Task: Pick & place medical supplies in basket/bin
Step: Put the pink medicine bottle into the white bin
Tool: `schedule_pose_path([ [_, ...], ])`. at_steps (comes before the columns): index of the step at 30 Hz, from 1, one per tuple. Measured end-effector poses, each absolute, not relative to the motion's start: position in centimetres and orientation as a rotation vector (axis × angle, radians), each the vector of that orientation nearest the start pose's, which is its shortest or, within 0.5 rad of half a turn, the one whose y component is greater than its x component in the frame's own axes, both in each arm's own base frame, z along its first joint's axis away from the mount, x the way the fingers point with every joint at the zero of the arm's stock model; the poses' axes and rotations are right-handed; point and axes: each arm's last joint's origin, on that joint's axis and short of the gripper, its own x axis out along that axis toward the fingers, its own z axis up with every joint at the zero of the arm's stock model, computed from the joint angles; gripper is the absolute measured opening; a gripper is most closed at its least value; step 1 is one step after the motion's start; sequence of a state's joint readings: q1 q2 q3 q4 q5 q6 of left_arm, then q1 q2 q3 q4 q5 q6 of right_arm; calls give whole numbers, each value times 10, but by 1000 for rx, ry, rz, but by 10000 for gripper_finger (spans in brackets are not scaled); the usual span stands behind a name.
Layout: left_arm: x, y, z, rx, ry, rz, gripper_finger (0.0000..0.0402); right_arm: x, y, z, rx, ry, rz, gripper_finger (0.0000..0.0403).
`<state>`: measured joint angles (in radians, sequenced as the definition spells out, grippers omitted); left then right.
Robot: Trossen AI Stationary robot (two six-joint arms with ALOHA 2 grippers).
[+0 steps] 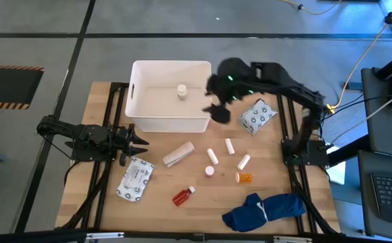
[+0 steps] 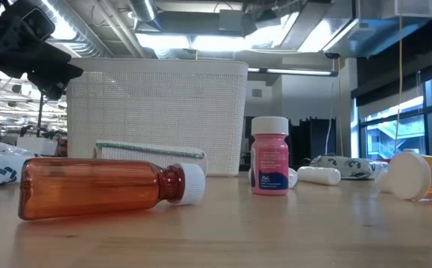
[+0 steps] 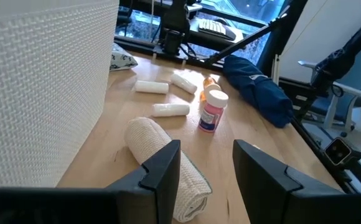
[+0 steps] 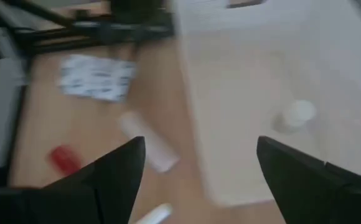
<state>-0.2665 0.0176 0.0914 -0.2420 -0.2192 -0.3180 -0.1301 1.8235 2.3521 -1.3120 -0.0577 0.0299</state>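
The white tub [image 1: 145,120] holds a white-capped vial [image 1: 181,91], also seen in the right wrist view [image 4: 295,115]. My right gripper [image 1: 217,111] [image 4: 199,168] hovers open and empty above the tub's near right corner. My left gripper [image 1: 142,142] [image 3: 206,165] is open by the tub's near left side, pointing right at the tan bandage roll [image 1: 179,154] [image 3: 162,158], which lies on its side just past the fingertips. On the wood lie three white cylinders [image 1: 230,145], a pink-labelled bottle [image 1: 209,171] [image 2: 270,156] standing upright, an orange bottle [image 1: 245,177], a red bottle [image 1: 182,196] [image 2: 97,186] and two printed packets [image 1: 135,179] [image 1: 258,116].
A dark blue cloth bundle [image 1: 263,209] [image 3: 258,87] lies at the near right corner. The tub's textured wall [image 3: 43,81] stands close beside my left gripper. Black frame rails run along the table's left and right sides. Bare wood shows between the red bottle and the cloth.
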Motion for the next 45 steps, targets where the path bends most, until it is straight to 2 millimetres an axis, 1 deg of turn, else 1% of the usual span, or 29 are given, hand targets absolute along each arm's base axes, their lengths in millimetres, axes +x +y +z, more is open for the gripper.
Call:
schedule_pose_path([
  [3, 89, -18, 171, -321, 161, -20, 143, 317, -15, 467, 111, 837, -56, 308],
  [6, 89, -18, 171, -343, 157, -20, 143, 301, 3, 459, 131, 925, -134, 308],
  [9, 89, -18, 171, -343, 157, -20, 143, 283, 17, 440, 150, 1081, -221, 308],
  [11, 89, -18, 171, -343, 156, -18, 143, 277, 26, 425, 144, 1152, -233, 308],
  [13, 89, -18, 171, -342, 155, -13, 143, 275, 37, 407, 109, 1192, -203, 308],
  [17, 89, -18, 171, -342, 155, -11, 143, 289, 57, 368, 20, 1183, -105, 308],
  [20, 89, -18, 171, -342, 155, -11, 143, 303, 69, 336, -10, 1125, -54, 308],
  [22, 89, -18, 171, -342, 155, -11, 143, 308, 72, 316, -6, 1112, -42, 308],
  [26, 89, -18, 171, -342, 155, -11, 143, 313, 73, 282, 0, 1101, -26, 308],
  [29, 89, -18, 171, -342, 156, -10, 143, 325, 80, 259, 20, 1046, 65, 308],
  [32, 89, -18, 170, -340, 163, -9, 143, 337, 90, 246, 41, 991, 124, 308],
  [37, 89, -18, 171, -340, 163, -9, 143, 348, 96, 215, 13, 1078, 102, 308],
  [42, 89, -18, 171, -321, 162, -12, 143, 355, 99, 196, 8, 1116, 96, 308],
  [45, 89, -18, 171, -307, 163, -13, 143, 356, 99, 192, 28, 1128, 81, 303],
])
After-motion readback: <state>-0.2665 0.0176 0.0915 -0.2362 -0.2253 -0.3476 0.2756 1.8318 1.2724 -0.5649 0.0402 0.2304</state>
